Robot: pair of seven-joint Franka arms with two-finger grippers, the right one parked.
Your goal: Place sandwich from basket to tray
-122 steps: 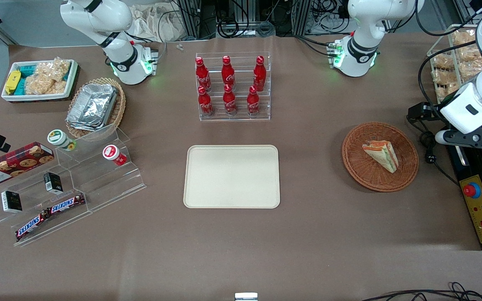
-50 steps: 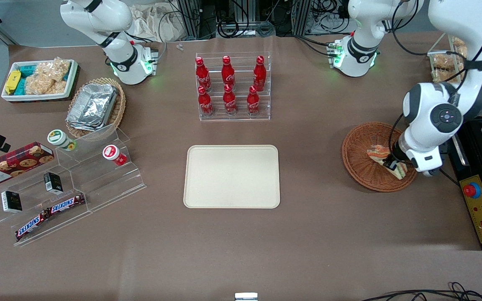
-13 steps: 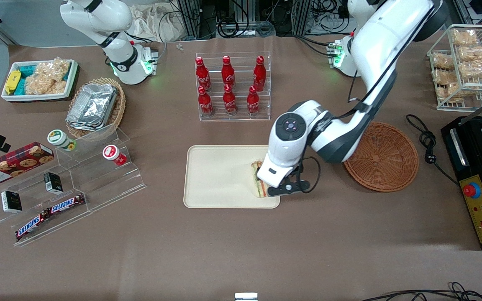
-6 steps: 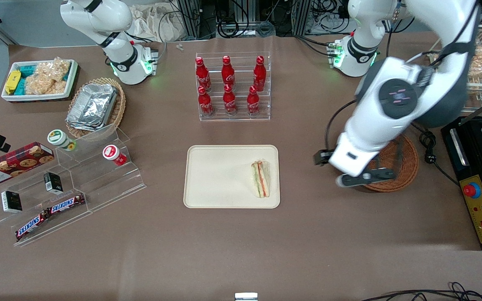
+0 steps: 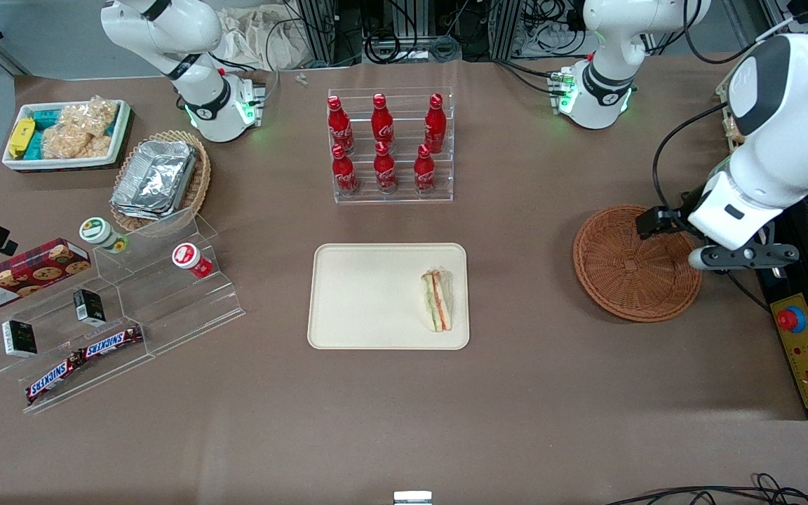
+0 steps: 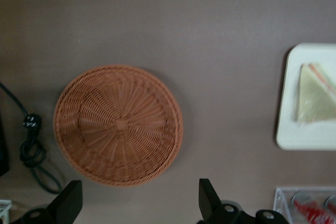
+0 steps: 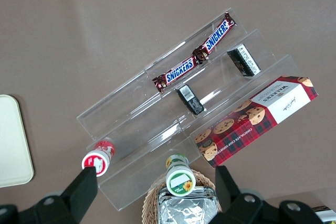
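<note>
The sandwich (image 5: 437, 300) lies in the cream tray (image 5: 362, 294), near the tray's edge that faces the basket. It also shows in the left wrist view (image 6: 315, 95), on the tray (image 6: 294, 136). The round reddish-brown basket (image 5: 635, 263) holds nothing, as the left wrist view (image 6: 118, 124) also shows. My left gripper (image 5: 741, 257) hangs high above the basket's rim toward the working arm's end of the table. In the left wrist view the gripper (image 6: 139, 208) is open, with nothing between its fingers (image 6: 71, 203).
A clear rack of red cola bottles (image 5: 390, 147) stands farther from the camera than the tray. A clear stepped shelf with snacks (image 5: 130, 308), an oval basket of foil containers (image 5: 158, 179) and a white snack bin (image 5: 64, 133) lie toward the parked arm's end. A black cable (image 5: 716, 231) and a control box (image 5: 804, 351) lie beside the basket.
One second ago the gripper was already beside the basket. It has swung over the basket toward the working arm's end. The sandwich stays on the tray.
</note>
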